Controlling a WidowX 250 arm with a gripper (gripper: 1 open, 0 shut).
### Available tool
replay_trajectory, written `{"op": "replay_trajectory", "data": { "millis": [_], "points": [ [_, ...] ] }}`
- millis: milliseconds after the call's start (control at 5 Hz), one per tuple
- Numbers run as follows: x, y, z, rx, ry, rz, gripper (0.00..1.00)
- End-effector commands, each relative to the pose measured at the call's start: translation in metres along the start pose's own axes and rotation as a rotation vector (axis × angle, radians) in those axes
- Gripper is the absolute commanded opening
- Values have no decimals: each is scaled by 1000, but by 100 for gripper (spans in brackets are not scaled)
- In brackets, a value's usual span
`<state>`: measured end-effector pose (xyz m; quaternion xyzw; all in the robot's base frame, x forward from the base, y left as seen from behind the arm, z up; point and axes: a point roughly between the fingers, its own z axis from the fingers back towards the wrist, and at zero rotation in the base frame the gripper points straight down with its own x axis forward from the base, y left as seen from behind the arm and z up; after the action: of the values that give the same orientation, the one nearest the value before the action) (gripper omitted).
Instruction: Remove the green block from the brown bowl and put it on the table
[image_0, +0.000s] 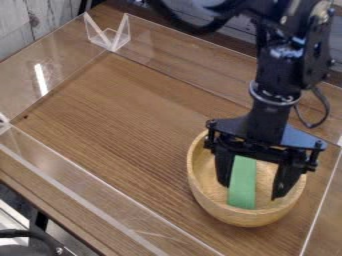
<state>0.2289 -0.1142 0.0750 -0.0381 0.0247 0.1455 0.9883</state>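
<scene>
Gripper (263, 172) over bowl (205, 192) — jaws spread wide, fingers either side of the block. Green block (242, 190) inside bowl, lying lengthwise, top end partly hidden by gripper; contact can't tell. Bowl on wood table (100, 125) — clear plastic piece (108, 33) at far left.

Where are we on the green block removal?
Done: the open gripper is at the brown bowl, its fingers over the bowl's interior. In hand: nothing looks gripped; the green block lies in the bowl, jaws apart around or just above it, one view can't settle which. Left: close on the block, lift it out, set it on the table, open.
</scene>
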Motion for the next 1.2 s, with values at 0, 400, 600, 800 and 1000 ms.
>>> {"op": "replay_trajectory", "data": {
  "millis": [0,400,600,800,1000],
  "points": [
    [6,7,5,-26,-40,57,100],
    [10,19,8,-33,-84,118,100],
    [10,18,16,-40,-102,164,100],
    [9,18,21,-45,-112,207,100],
    [16,9,22,-49,-120,210,100]
  ]
}}
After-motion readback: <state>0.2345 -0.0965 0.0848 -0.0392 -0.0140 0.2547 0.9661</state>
